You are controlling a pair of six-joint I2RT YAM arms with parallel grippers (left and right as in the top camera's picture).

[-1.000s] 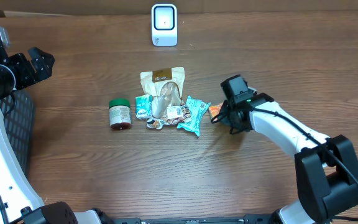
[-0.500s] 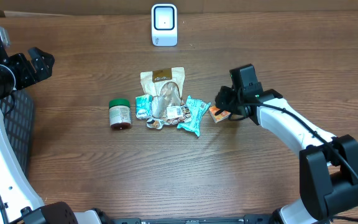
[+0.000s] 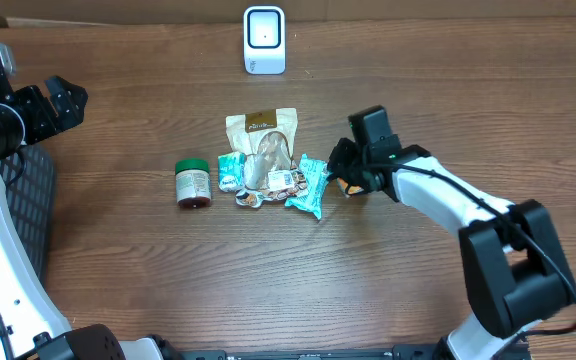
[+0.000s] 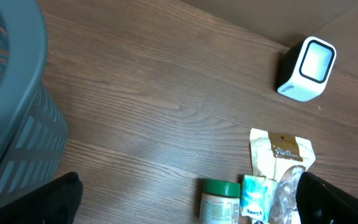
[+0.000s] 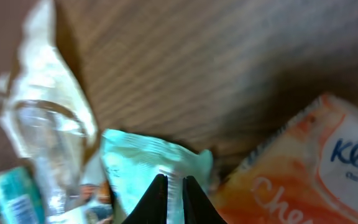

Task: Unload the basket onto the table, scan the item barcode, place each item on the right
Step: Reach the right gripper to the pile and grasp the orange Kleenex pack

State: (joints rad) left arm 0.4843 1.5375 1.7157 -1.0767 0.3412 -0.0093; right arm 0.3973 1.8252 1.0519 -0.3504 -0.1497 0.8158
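Observation:
The white barcode scanner (image 3: 264, 40) (image 4: 306, 60) stands at the table's far edge. A heap of items lies mid-table: a green-lidded jar (image 3: 193, 183) (image 4: 222, 200), a beige pouch (image 3: 261, 135), small snack packs and a teal packet (image 3: 311, 188) (image 5: 142, 168). An orange tissue pack (image 3: 348, 183) (image 5: 303, 168) lies just right of the heap. My right gripper (image 3: 340, 168) (image 5: 176, 180) is down at the teal packet's right end, its fingers pinched to a thin slit on the crimped edge. My left gripper (image 3: 63, 105) (image 4: 185, 198) hangs wide open far to the left, holding nothing.
A dark grey slatted basket (image 3: 28, 200) (image 4: 11, 93) stands at the left edge under my left arm. Bare wood lies between the heap and the scanner, and along the table's near side.
My right gripper has moved left from above the orange tissue pack to the teal packet's end. It opened partway in between and has closed again. The left arm has not moved.

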